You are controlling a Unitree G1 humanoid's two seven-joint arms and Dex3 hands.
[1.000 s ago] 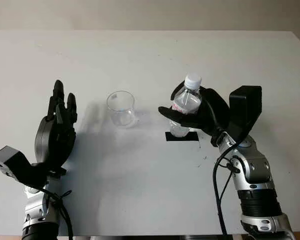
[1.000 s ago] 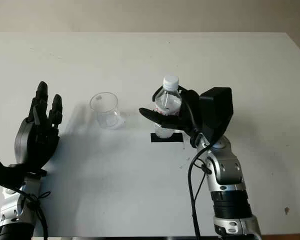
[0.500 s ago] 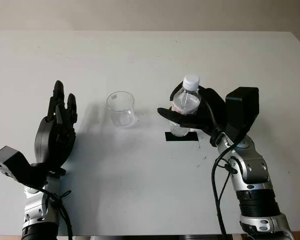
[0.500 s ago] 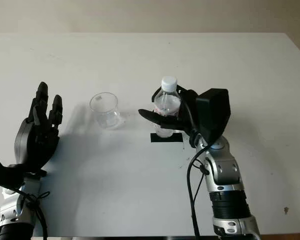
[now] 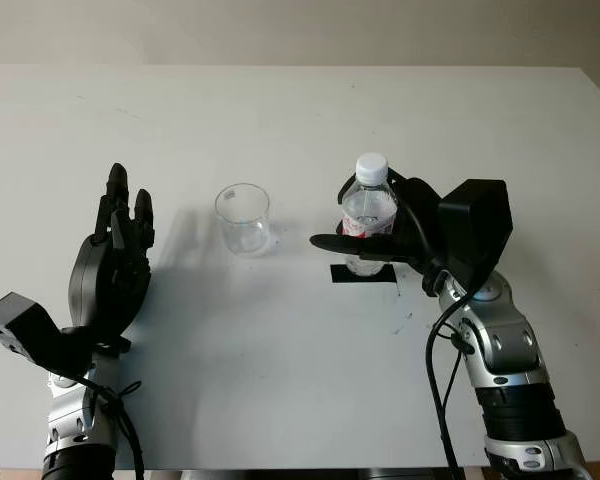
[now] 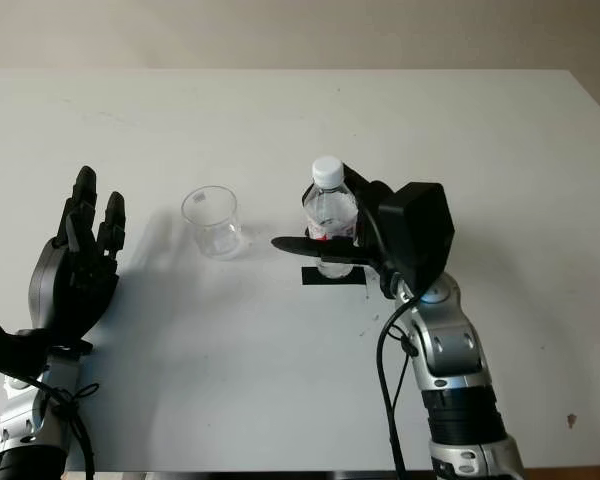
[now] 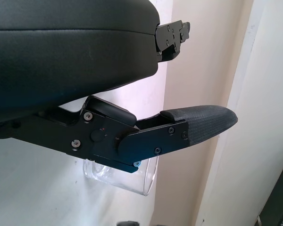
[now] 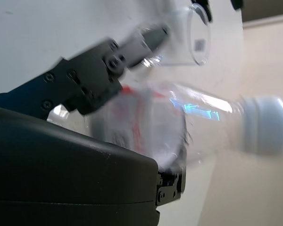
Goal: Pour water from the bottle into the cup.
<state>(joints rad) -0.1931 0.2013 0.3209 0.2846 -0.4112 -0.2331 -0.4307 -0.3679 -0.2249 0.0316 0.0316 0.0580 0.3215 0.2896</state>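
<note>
A clear plastic bottle (image 5: pixel 368 205) with a white cap and a red label stands upright over a black square mat (image 5: pixel 385 274) right of the table's middle. My right hand (image 5: pixel 350 226) is shut on the bottle: the thumb crosses its front and the fingers curl round its far side. The right wrist view has the bottle (image 8: pixel 155 117) lying across the palm. An empty clear cup (image 5: pixel 243 218) stands upright to the left of the bottle, apart from it. My left hand (image 5: pixel 115 250) is open, raised at the left of the cup, holding nothing.
The white table (image 5: pixel 280 110) reaches back to a beige wall. Small dark specks mark the surface near my right forearm (image 5: pixel 495 350). The cup (image 7: pixel 132 176) sits beyond the left hand's finger in the left wrist view.
The bottle has gone from tilted to upright and shifted a little left and down toward the black mat, with my right hand still around it. The left hand and the cup have not moved.
</note>
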